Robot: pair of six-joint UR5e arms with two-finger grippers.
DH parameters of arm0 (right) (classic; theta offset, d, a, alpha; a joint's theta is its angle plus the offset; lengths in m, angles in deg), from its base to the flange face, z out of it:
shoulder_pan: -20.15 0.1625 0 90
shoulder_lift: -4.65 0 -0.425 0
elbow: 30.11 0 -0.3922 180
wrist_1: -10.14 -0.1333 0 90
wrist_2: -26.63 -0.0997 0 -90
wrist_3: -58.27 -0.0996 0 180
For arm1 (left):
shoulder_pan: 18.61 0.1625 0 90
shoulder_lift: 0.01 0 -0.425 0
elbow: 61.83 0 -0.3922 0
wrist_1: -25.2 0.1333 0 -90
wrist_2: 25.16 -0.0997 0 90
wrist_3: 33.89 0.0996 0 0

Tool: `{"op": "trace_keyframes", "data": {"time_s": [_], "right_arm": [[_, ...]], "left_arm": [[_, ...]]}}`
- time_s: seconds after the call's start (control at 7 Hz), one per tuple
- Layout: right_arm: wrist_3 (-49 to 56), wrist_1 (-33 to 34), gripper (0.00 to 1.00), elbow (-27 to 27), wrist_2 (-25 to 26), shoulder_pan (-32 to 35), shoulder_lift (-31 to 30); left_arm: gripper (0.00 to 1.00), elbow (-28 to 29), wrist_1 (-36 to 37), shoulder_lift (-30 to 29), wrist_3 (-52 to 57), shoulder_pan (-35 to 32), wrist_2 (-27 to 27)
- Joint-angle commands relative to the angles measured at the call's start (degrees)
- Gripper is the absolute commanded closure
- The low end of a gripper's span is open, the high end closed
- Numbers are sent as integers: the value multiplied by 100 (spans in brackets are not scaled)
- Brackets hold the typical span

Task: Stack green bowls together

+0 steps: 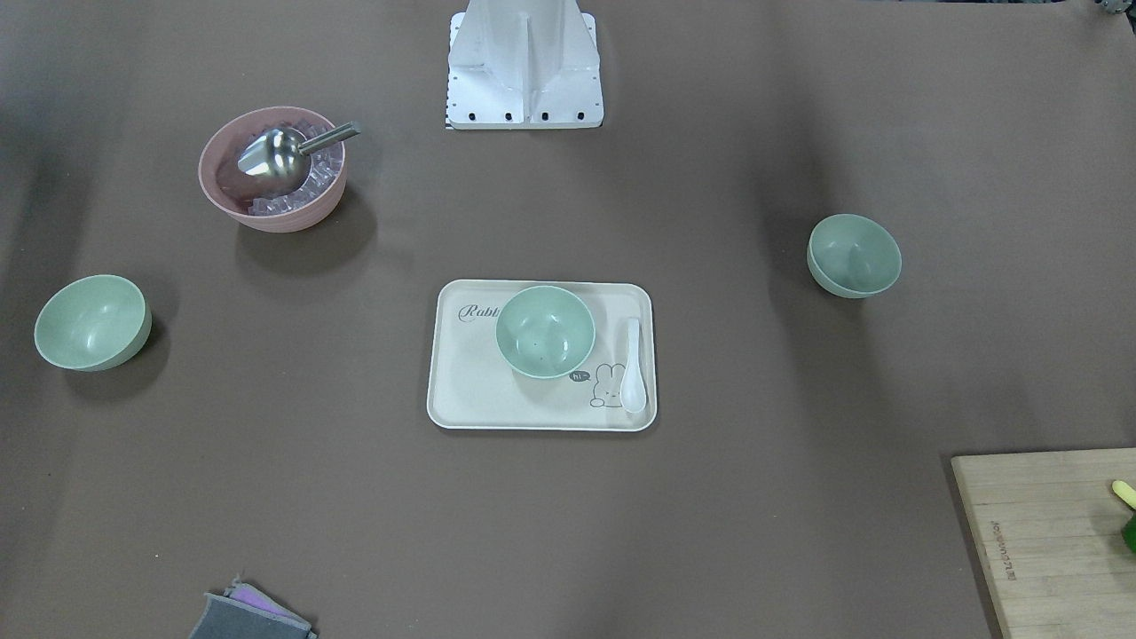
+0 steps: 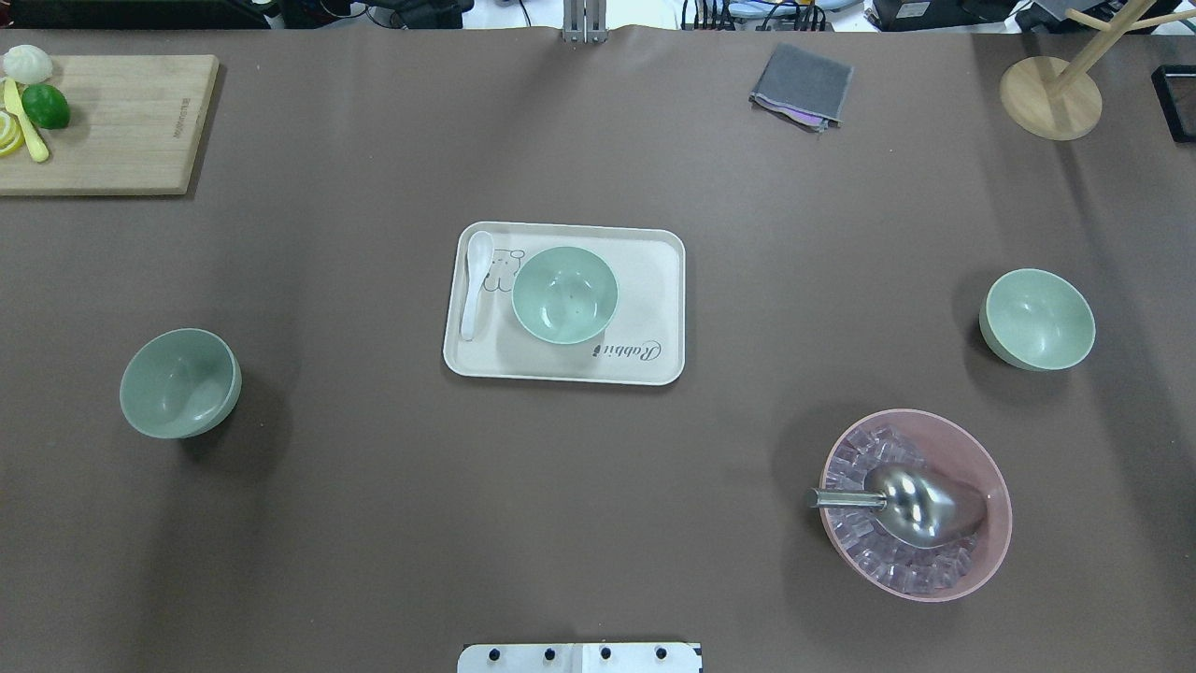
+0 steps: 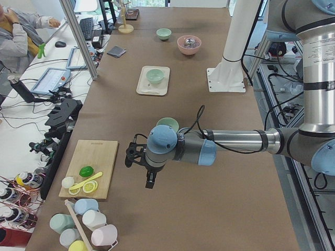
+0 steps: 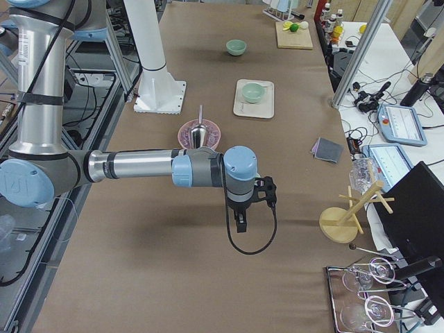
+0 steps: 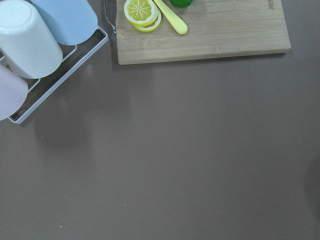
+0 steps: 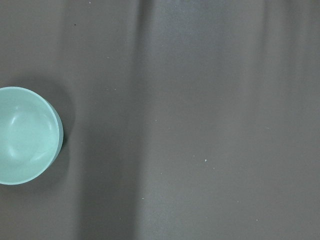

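Green bowls (image 2: 564,294) looked light, stiff, slick; I judged the rim the best hold. Left fingers (image 3: 148,182), right fingers (image 4: 239,223): clenched or released, I couldn't tell.

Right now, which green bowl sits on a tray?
The middle bowl, on the cream tray beside a white spoon; the left bowl and right bowl stand on the table itself.
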Motion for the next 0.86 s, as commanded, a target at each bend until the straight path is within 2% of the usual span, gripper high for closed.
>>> {"op": "trace_keyframes", "data": {"time_s": [0.0, 0.43, 0.71], "right_arm": [[-23, 0, 0, 8, -8, 0, 3], [-40, -9, 0, 201, 18, -9, 64], [-537, -9, 2, 167, 45, -279, 388]], "left_arm": [[2, 86, -256, 67, 12, 7, -9], [4, -149, -317, 6, -101, 60, -10], [4, -160, -326, -396, -1012, 822, -36]]}}
